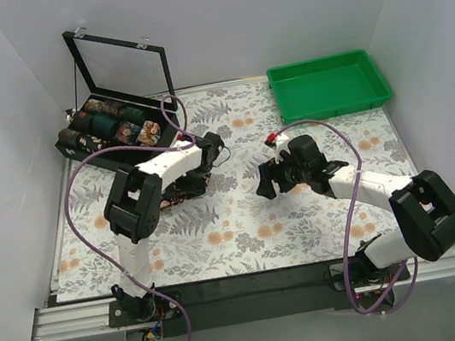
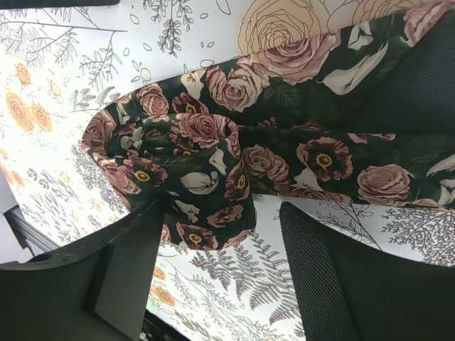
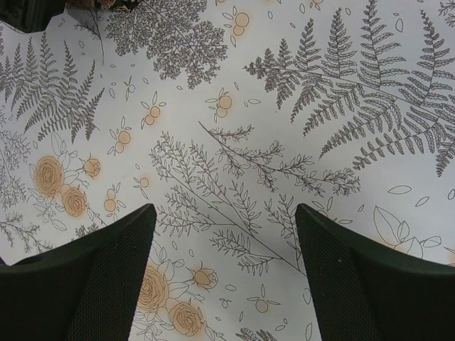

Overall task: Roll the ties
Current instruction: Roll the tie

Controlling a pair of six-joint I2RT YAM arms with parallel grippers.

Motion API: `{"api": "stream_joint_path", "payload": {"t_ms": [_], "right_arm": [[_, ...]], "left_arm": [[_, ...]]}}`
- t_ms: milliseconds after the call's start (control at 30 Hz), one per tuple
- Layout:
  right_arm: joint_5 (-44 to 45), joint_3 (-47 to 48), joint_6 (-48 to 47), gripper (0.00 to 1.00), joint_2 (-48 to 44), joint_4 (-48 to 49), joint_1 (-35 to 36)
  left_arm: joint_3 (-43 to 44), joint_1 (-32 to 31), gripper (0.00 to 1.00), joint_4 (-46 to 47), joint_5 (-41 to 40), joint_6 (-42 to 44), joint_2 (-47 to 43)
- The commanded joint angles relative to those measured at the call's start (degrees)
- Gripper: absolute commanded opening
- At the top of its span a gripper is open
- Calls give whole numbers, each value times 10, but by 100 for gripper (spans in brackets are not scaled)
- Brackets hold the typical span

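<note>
A dark tie with pink rose print (image 2: pixel 213 153) lies on the table covering. Its left end is folded into a loose partial roll and the strip runs off to the right. My left gripper (image 2: pixel 220 245) is open just over the roll's near edge, with one finger on each side and nothing clamped. In the top view the tie (image 1: pixel 181 197) shows only partly under the left gripper (image 1: pixel 197 180). My right gripper (image 1: pixel 269 183) is open and empty over bare covering, a short way to the right of the tie; it also shows in the right wrist view (image 3: pixel 224 245).
An open black box (image 1: pixel 77 149) with a raised clear lid stands at the back left and holds several rolled ties (image 1: pixel 107 120). A green tray (image 1: pixel 334 106) stands at the back right. White walls close in the sides. Purple cables loop off both arms.
</note>
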Motion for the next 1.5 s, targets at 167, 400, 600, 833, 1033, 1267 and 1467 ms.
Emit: {"api": "stream_joint_path", "payload": {"t_ms": [167, 400, 600, 833, 1033, 1267, 1467], "right_arm": [[-27, 8, -3, 70, 1, 27, 2], [-60, 50, 0, 64, 48, 71, 4], [-96, 112, 29, 63, 145, 128, 14], [-121, 194, 73, 63, 260, 188, 26], [-133, 254, 99, 62, 346, 219, 39], [-134, 301, 154, 60, 417, 256, 48], [-134, 333, 192, 59, 465, 263, 59]], "left_arm": [[24, 0, 62, 31, 14, -2, -25], [34, 2, 69, 39, 10, 11, -90], [-7, 25, 78, 91, 24, 32, -148], [-107, 97, 79, 204, 83, 67, -243], [-195, 171, 80, 295, 146, 83, -351], [-274, 205, 80, 350, 173, 88, -410], [-283, 210, 80, 346, 205, 81, -386]]}}
